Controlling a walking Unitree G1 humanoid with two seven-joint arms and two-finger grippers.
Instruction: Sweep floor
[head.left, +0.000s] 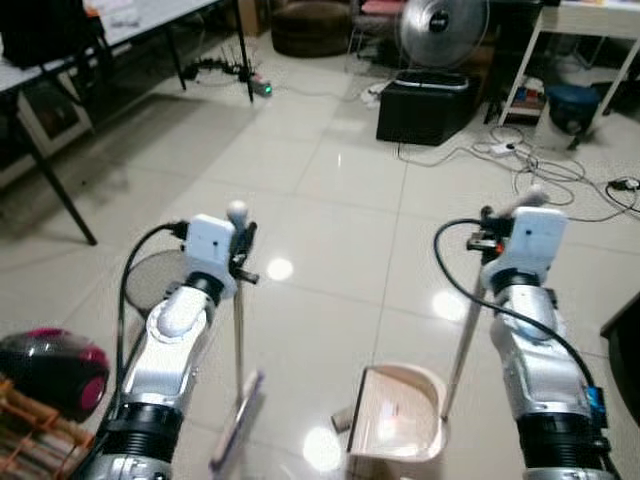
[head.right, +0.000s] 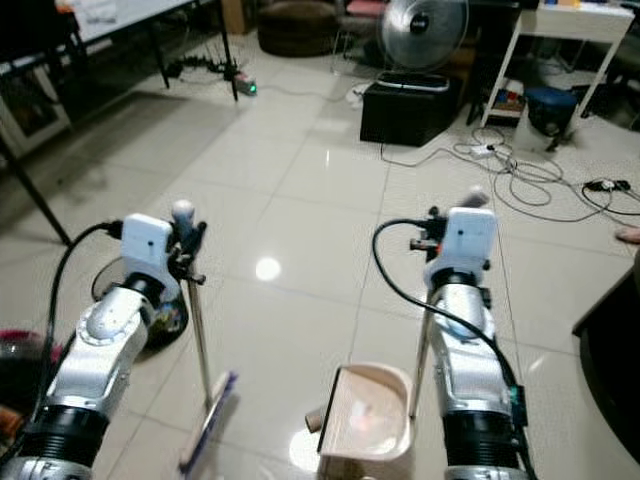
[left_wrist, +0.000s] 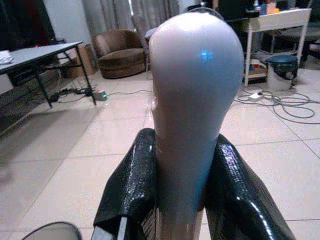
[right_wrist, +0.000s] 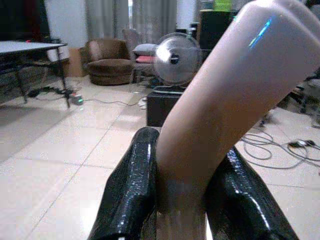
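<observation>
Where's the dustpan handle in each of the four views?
Left eye: dustpan handle rises right of centre, from the pan to the right gripper.
Right eye: it stands just right of centre.
Left wrist: not in it.
Right wrist: its beige grip sits between the black fingers.
Shared landmark: the fan.
</observation>
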